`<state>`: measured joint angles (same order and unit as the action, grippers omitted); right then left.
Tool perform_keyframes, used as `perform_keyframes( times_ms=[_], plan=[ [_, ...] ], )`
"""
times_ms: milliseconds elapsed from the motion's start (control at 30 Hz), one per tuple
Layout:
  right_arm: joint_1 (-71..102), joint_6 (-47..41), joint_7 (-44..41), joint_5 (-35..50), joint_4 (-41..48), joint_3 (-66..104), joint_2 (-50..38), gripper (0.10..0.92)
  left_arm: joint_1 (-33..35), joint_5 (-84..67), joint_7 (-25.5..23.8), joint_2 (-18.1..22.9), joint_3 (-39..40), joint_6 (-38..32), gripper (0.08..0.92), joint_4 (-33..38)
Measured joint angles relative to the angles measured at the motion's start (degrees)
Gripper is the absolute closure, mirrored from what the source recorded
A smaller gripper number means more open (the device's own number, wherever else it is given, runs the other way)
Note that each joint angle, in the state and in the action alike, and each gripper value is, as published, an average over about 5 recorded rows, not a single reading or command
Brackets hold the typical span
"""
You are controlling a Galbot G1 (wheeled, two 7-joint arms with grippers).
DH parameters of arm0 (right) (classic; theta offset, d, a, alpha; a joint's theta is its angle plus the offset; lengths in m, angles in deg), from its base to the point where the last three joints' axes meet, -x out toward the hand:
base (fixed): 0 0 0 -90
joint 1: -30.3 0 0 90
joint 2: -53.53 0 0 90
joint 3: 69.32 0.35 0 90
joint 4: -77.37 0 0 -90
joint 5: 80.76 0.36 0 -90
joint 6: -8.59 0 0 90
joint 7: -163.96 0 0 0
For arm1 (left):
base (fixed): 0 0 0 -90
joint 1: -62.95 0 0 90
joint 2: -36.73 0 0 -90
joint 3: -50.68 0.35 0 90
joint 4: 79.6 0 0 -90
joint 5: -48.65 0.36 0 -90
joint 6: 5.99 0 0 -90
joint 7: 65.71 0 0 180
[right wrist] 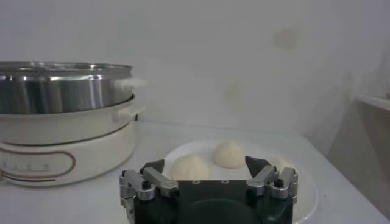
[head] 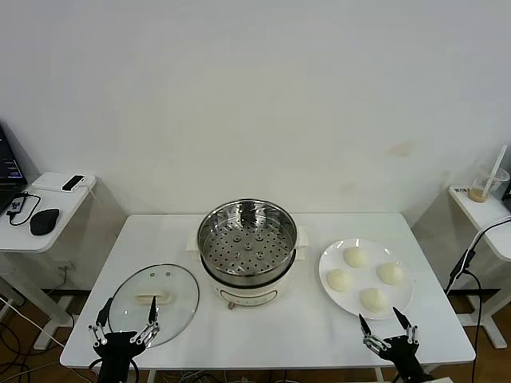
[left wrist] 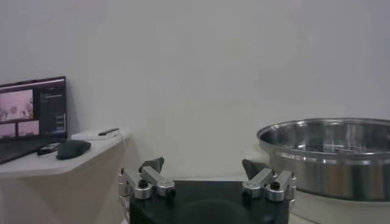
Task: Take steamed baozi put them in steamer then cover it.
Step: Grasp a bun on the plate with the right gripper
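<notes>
The steamer (head: pixel 247 249) stands uncovered at the table's middle, its perforated tray empty; it also shows in the left wrist view (left wrist: pixel 332 155) and the right wrist view (right wrist: pixel 64 122). Several baozi (head: pixel 356 257) lie on a white plate (head: pixel 329 259) to its right; three baozi (right wrist: pixel 228 153) show in the right wrist view. The cover (head: pixel 155 302) lies flat on the table at the left front. My left gripper (head: pixel 125 321) is open at the front edge, by the cover. My right gripper (head: pixel 386 322) is open at the front edge, just before the plate.
A side table (head: pixel 48 209) at the far left holds a mouse and a laptop. Another small shelf (head: pixel 479 203) with a cup stands at the far right. A wall (head: pixel 255 96) closes the back.
</notes>
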<state>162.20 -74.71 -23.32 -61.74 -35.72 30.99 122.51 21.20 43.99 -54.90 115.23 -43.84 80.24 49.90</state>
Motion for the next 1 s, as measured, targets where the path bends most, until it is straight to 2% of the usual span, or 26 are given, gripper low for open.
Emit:
perform_keyframes(
  times_ms=[233,467,767,1000],
  plan=[
    [-2.0,-2.0,-1.3,-2.7,0.7,1.6,-1.5,0.203,-0.5,0.1,0.3,-0.5,0.9,2.8,0.177,1.1],
    [-7.5,-6.3,-5.2,-10.8,3.3,4.0,-5.4,0.203,-1.0,1.6,-0.5,-0.7,1.4,6.8,0.177,1.9],
    [-20.3,-11.6,-15.9,-25.7,9.4,2.7,-15.2,0.203,-0.7,6.0,-3.2,-0.6,2.1,9.1,0.177,1.7],
    [-33.9,-12.7,-26.5,-35.3,16.1,-4.4,-24.5,0.203,-0.4,8.6,-4.2,-0.6,2.2,10.0,0.177,2.1]
  ],
)
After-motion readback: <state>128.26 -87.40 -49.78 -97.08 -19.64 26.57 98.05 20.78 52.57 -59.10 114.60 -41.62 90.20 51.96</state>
